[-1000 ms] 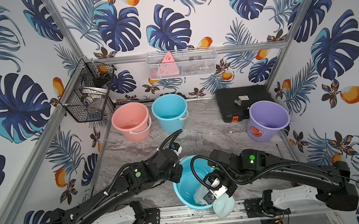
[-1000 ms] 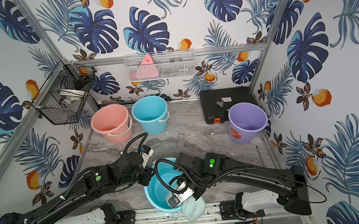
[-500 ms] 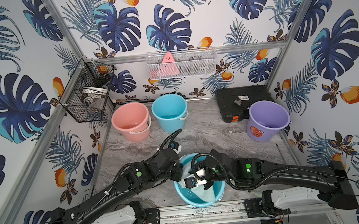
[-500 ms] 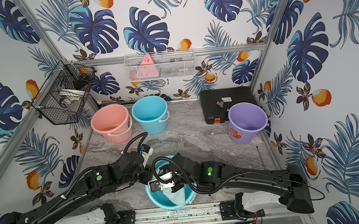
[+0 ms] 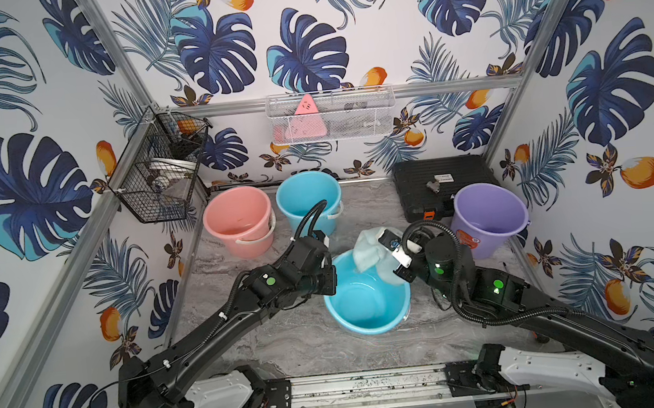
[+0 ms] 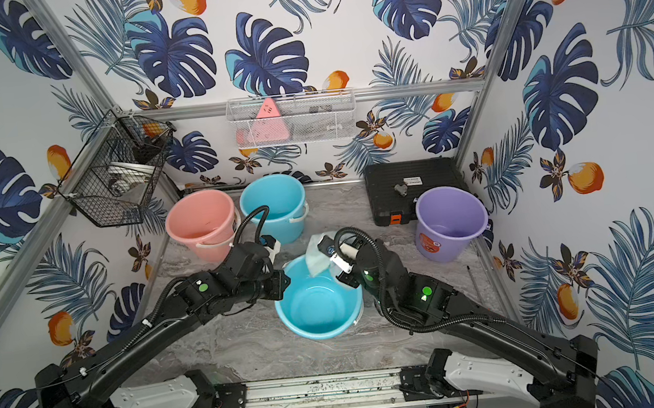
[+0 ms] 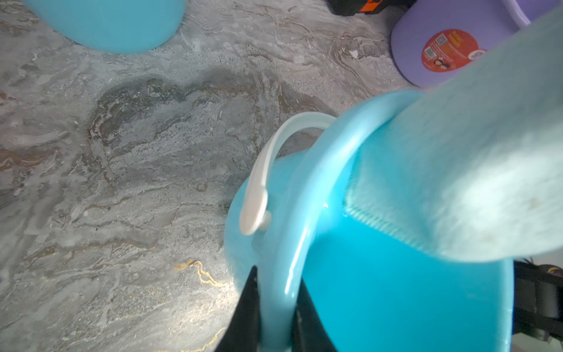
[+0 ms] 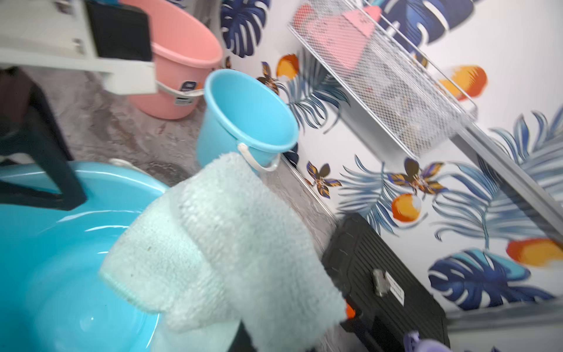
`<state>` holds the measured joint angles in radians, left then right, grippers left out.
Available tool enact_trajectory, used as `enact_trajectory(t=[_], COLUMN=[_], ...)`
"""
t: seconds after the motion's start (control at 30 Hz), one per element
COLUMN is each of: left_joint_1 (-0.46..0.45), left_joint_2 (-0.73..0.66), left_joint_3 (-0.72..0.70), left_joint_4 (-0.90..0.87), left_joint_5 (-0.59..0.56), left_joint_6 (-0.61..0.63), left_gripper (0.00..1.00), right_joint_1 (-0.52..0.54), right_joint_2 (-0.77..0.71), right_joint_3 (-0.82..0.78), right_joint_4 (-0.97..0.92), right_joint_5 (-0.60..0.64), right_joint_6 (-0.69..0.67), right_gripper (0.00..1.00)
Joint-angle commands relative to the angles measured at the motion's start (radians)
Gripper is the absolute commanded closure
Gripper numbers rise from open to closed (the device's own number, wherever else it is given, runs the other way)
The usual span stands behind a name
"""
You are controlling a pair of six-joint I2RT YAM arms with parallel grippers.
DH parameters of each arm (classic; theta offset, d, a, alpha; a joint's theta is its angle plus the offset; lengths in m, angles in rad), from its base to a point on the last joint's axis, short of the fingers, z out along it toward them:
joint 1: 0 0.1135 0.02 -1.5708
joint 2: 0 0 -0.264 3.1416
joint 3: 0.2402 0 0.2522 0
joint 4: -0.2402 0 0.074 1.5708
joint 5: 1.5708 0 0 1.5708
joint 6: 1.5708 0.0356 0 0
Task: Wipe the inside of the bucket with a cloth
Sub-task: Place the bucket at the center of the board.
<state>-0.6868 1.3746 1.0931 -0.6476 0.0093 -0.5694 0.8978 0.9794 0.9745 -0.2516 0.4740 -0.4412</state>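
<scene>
While my left end effector (image 7: pixel 275 304) pinches the bucket (image 5: pixel 363 303) rim, my right end effector (image 5: pixel 396 256) clamps the cloth (image 5: pixel 368 250). Cloth drapes around it, over the rim.

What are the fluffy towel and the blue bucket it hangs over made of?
Towel: looks like soft microfibre or terry, pale mint and matte. You can see fuzzy loops and a stitched edge.
Front blue bucket: most likely plastic, smooth and glossy. Bright streaks of light shine along its rim.
Bucket handle: white and probably plastic too. It looks smooth, thin and evenly curved.
</scene>
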Motion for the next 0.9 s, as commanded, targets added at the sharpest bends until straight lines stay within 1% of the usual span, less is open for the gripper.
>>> enact_trajectory(t=[0.0,0.1,0.2,0.3,0.37,0.5,0.57,0.6,0.63,0.67,0.7,0.8,0.87], left_joint_1=[0.056,0.106,0.156,0.186,0.198,0.219,0.223,0.224,0.225,0.227,0.229,0.231,0.232], left_joint_2=[0.052,0.094,0.117,0.127,0.126,0.114,0.106,0.099,0.093,0.085,0.076,0.059,0.046], left_joint_3=[0.029,0.033,0.022,0.015,0.004,-0.015,-0.023,-0.028,-0.032,-0.036,-0.041,-0.047,-0.046], left_joint_4=[0.071,0.078,0.088,0.088,0.093,0.097,0.095,0.093,0.090,0.089,0.091,0.079,0.070], left_joint_5=[0.072,0.087,0.092,0.090,0.086,0.083,0.079,0.076,0.072,0.069,0.069,0.058,0.046], left_joint_6=[0.039,0.050,0.055,0.064,0.065,0.060,0.060,0.059,0.059,0.059,0.057,0.055,0.057], left_gripper=[1.00,1.00,1.00,1.00,1.00,1.00,1.00,1.00,0.99,0.98,0.95,0.88,0.87], right_joint_1=[-0.111,-0.240,-0.355,-0.463,-0.507,-0.531,-0.531,-0.532,-0.533,-0.531,-0.531,-0.531,-0.532], right_joint_2=[0.007,0.034,0.048,0.052,0.072,0.116,0.125,0.130,0.137,0.147,0.164,0.225,0.268], right_joint_3=[0.034,0.068,0.075,0.044,0.037,0.002,-0.032,-0.050,-0.066,-0.086,-0.104,-0.142,-0.158], right_joint_4=[-0.010,-0.075,-0.109,-0.107,-0.134,-0.172,-0.170,-0.172,-0.170,-0.161,-0.159,-0.148,-0.128], right_joint_5=[0.018,0.010,0.011,-0.073,-0.119,-0.203,-0.267,-0.307,-0.355,-0.412,-0.463,-0.588,-0.660], right_joint_6=[0.210,0.333,0.423,0.470,0.522,0.621,0.679,0.716,0.743,0.773,0.807,0.875,0.901], right_gripper=[1.00,1.00,1.00,1.00,1.00,1.00,0.91,0.91,0.90,0.87,0.85,0.84,0.84])
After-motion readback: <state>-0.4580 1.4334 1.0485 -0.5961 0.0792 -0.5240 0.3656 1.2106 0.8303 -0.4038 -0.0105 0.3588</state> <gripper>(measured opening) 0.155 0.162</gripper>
